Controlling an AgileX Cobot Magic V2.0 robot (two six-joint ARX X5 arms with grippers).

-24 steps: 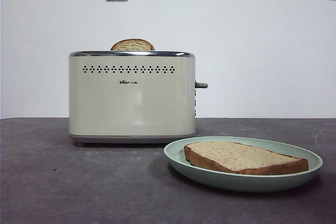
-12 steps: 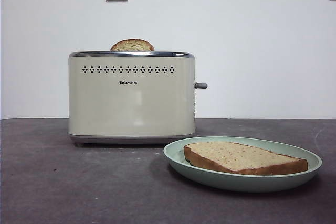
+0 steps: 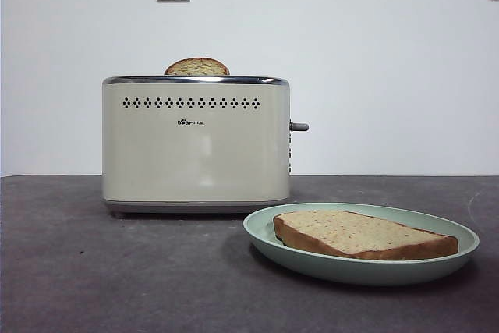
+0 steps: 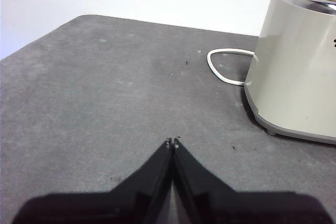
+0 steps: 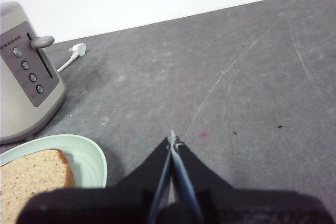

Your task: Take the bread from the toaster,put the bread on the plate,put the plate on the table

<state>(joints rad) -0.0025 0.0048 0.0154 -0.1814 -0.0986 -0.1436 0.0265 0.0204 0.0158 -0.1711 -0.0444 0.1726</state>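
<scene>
Toaster (image 3: 195,146) front: small dark logo (image 3: 190,122), reads roughly "Bear".

We see our right gripper (image 5: 172,142), jaws closed, over the tabletop (image 5: 220,66); bread (image 5: 31,177) lies on the plate (image 5: 86,153) beside the toaster (image 5: 23,93).

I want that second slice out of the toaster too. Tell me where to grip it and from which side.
Grip the domed slice by its exposed crown and come straight down from above. Only that rounded top stands clear of the toaster rim; the rest sits hidden in the slot, so no side approach looks workable. Probably pinch across its flat faces, then lift vertically.
</scene>
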